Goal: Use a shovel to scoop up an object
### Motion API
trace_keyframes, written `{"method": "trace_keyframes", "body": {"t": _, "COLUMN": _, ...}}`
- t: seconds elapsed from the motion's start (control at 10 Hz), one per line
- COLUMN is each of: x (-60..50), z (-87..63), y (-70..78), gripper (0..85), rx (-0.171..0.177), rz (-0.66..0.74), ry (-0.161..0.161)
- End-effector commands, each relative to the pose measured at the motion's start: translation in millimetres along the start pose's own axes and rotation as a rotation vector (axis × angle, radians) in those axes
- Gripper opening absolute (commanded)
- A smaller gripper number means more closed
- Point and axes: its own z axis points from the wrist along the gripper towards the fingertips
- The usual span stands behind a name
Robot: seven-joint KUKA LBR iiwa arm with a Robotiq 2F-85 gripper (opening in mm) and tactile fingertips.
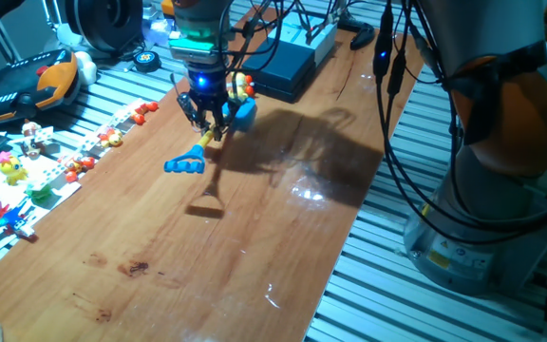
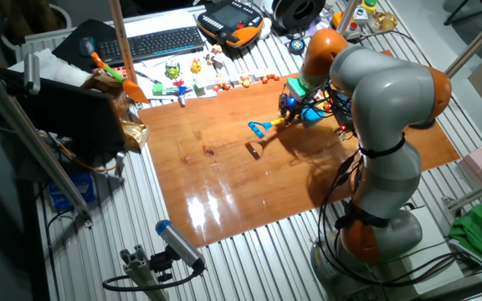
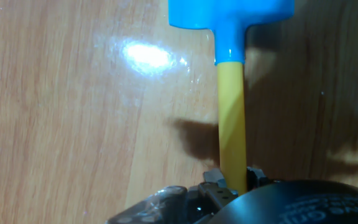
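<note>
My gripper (image 1: 207,116) is shut on the shovel's yellow shaft (image 1: 204,142) and holds the shovel off the table; its shadow lies on the wood below. The blue D-loop end (image 1: 186,166) points toward the near left. The light-blue blade (image 1: 244,112) points toward the back. The tiny yellow figurine with red accents (image 1: 239,87) sits right at the blade's far edge; I cannot tell whether it rests on the blade. In the hand view the shaft (image 3: 232,118) runs up from my gripper (image 3: 232,182) to the blade (image 3: 232,15), and the figurine is out of view. The other fixed view shows the shovel (image 2: 273,124) by my gripper (image 2: 289,107).
A white strip with several small toy figures (image 1: 36,161) lies along the table's left edge. A dark box (image 1: 288,66) stands just behind the blade. An orange-black pendant (image 1: 27,85) and cables (image 1: 392,104) lie at the back. A keyboard (image 2: 153,42) lies beyond the table.
</note>
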Motion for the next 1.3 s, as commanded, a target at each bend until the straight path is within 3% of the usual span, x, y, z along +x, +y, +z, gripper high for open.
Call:
{"method": "trace_keyframes", "body": {"t": 0.0, "x": 0.4, "z": 0.4, "y": 0.1, "gripper": 2.0, "rx": -0.004, "rz": 0.003, "ry": 0.005}}
{"method": "trace_keyframes", "body": {"t": 0.4, "x": 9.2, "z": 5.5, "y": 1.8, "gripper": 1.3, "rx": -0.011, "rz": 0.026, "ry": 0.017}}
{"method": "trace_keyframes", "body": {"t": 0.7, "x": 19.7, "z": 7.3, "y": -2.2, "gripper": 1.0, "rx": -0.031, "rz": 0.051, "ry": 0.007}}
{"method": "trace_keyframes", "body": {"t": 1.2, "x": 29.5, "z": 8.4, "y": -7.2, "gripper": 1.0, "rx": -0.032, "rz": 0.070, "ry": 0.005}}
